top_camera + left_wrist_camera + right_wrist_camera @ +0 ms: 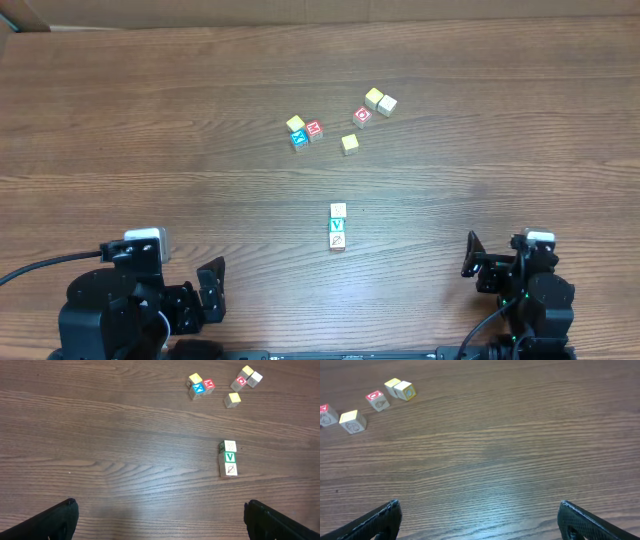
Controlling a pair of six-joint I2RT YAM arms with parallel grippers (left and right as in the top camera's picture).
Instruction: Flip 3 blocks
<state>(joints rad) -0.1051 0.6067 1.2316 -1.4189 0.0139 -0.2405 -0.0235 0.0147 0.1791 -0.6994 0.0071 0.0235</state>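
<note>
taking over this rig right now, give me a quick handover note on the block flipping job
Left end effector: open, empty, well short of the row.
Right end effector: open, empty, also well short.
Blocks: three in a touching row on the table, between the arms; the middle one shows a green V.
Other cubes: farther back, apart from the row.
Done: nothing evident; neither arm is at the row.
Left: flip all three, as far as can be judged.

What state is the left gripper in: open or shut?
Open: the left gripper shows fingers far apart in its wrist view, nothing between them.
</note>
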